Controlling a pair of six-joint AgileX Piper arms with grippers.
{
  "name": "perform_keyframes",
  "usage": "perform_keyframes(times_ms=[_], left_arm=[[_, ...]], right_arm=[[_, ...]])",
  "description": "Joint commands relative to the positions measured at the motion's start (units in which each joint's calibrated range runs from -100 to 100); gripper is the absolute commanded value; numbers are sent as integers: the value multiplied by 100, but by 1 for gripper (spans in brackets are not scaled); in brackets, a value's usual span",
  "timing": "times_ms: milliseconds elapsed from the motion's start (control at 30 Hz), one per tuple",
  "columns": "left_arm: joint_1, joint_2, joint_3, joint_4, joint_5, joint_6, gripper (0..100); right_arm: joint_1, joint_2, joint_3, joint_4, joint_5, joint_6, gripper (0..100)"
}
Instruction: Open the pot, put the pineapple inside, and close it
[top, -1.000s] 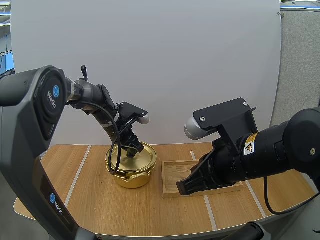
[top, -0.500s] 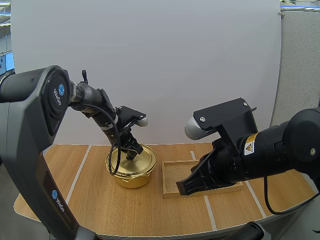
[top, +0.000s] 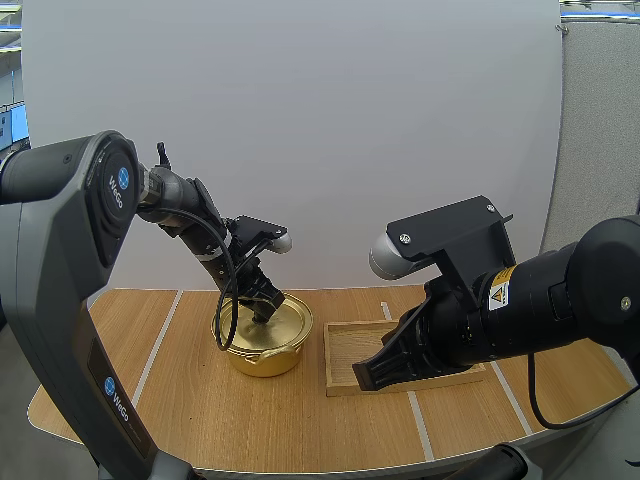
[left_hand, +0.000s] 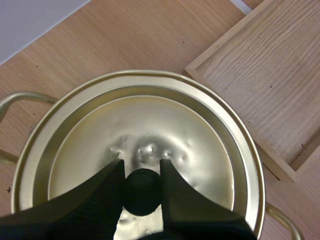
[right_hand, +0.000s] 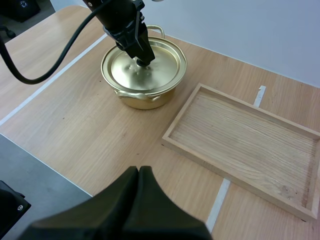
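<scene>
A gold pot stands on the wooden table with its gold lid lying on it. My left gripper reaches down onto the lid's centre. In the left wrist view its two black fingers pinch the lid's black knob from both sides, and the lid sits level inside the pot's rim. The right wrist view shows the same gripper on the pot. My right gripper hovers over the table in front of the tray, its fingers together as one wedge with nothing held.
A shallow wooden tray lies just right of the pot with nothing in it. White tape lines run across the table. The table's front edge lies beneath my right gripper.
My left gripper has sunk a little and shifted slightly left while staying on the lid's knob. The lid now rests on the pot. The right arm has not moved.
</scene>
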Motion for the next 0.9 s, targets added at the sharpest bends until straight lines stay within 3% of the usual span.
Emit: perform_keyframes(times_ms=[0, 100, 167, 200, 233, 500, 867], left_arm=[[20, 78, 47, 48, 560, 32, 1], [20, 78, 47, -40, 648, 148, 25], [20, 48, 47, -114, 737, 217, 65], [20, -5, 47, -163, 758, 217, 90], [20, -61, 47, -223, 758, 217, 100], [20, -679, -173, -266, 1022, 217, 100], [20, -2624, -918, 363, 2401, -186, 100]], right_arm=[[-20, -52, 17, 2, 0, -44, 0], [-20, -52, 17, 2, 0, -44, 0], [-20, -52, 17, 2, 0, -44, 0], [-20, -52, 17, 2, 0, -44, 0], [-20, -52, 17, 2, 0, -44, 0], [-20, -52, 17, 2, 0, -44, 0], [-20, -52, 17, 2, 0, -44, 0]])
